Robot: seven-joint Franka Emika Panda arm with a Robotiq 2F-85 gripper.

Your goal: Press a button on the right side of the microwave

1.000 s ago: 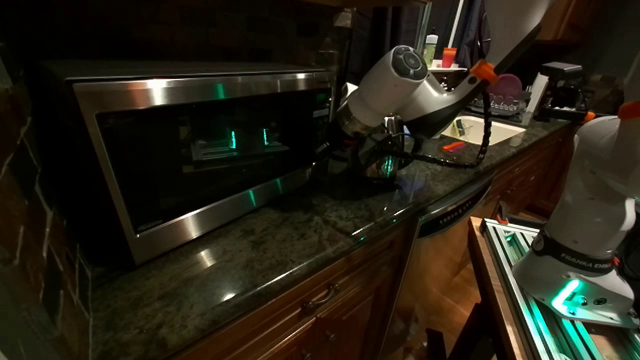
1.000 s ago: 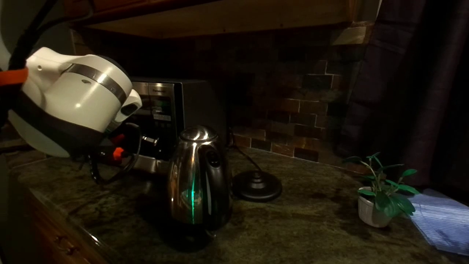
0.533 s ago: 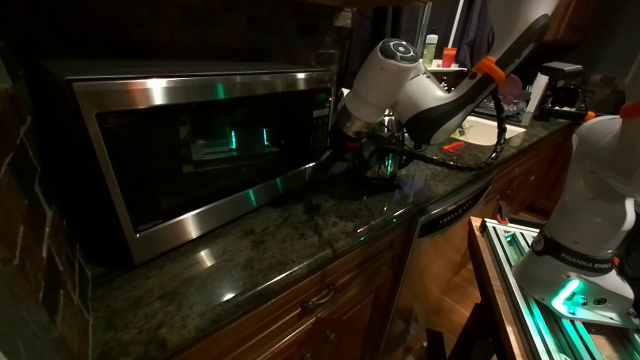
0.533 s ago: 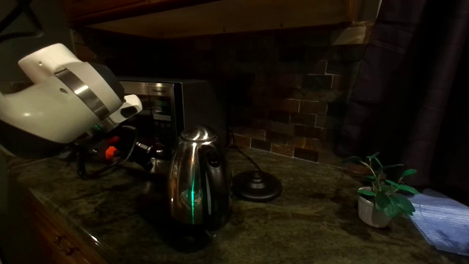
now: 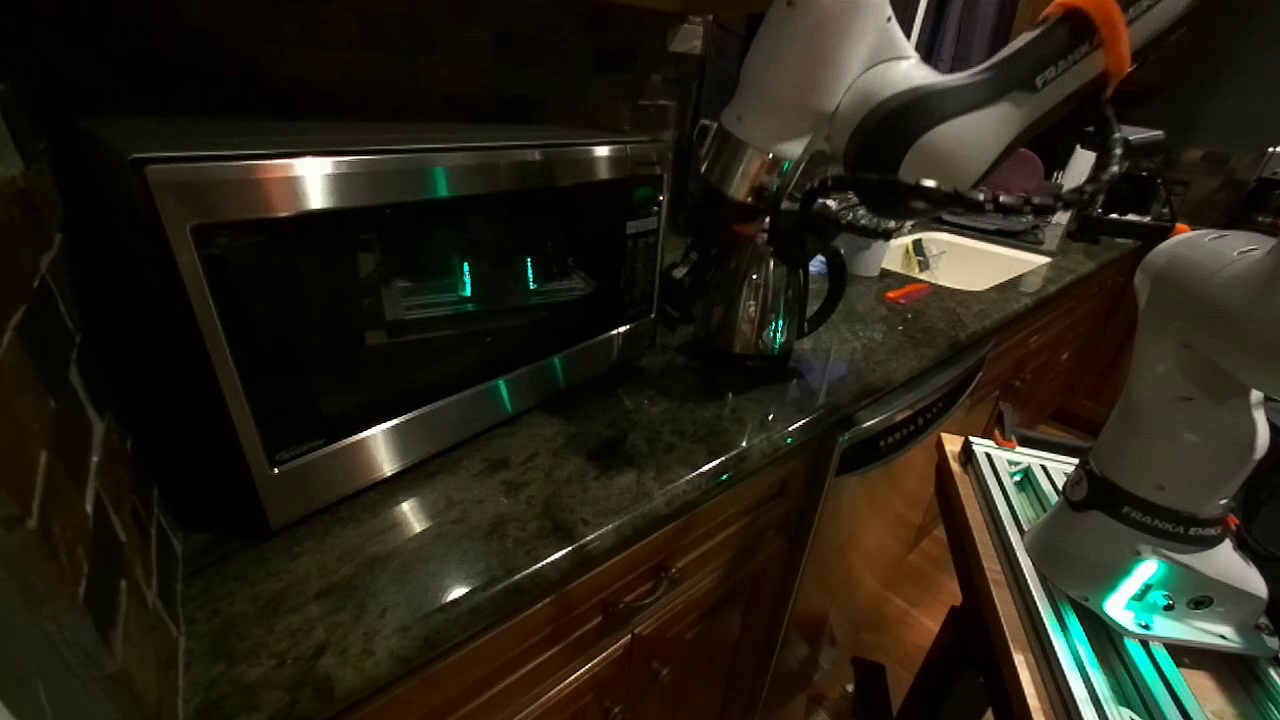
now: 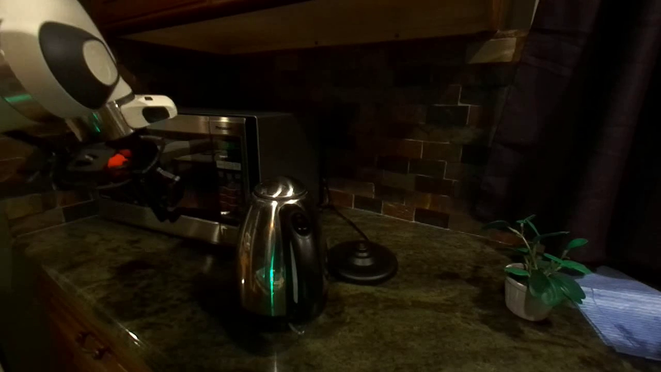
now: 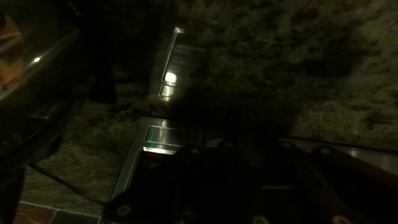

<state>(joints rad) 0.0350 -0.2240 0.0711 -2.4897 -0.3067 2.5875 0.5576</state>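
I've backed off the microwave, baring its control strip; pressing probably needs fresh aim. Whether my pincer (all gloom) is clenched, I can't tell.

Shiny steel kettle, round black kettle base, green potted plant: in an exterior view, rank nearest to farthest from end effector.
1. Shiny steel kettle, left of centre.
2. Round black kettle base, right of kettle.
3. Green potted plant, far right.
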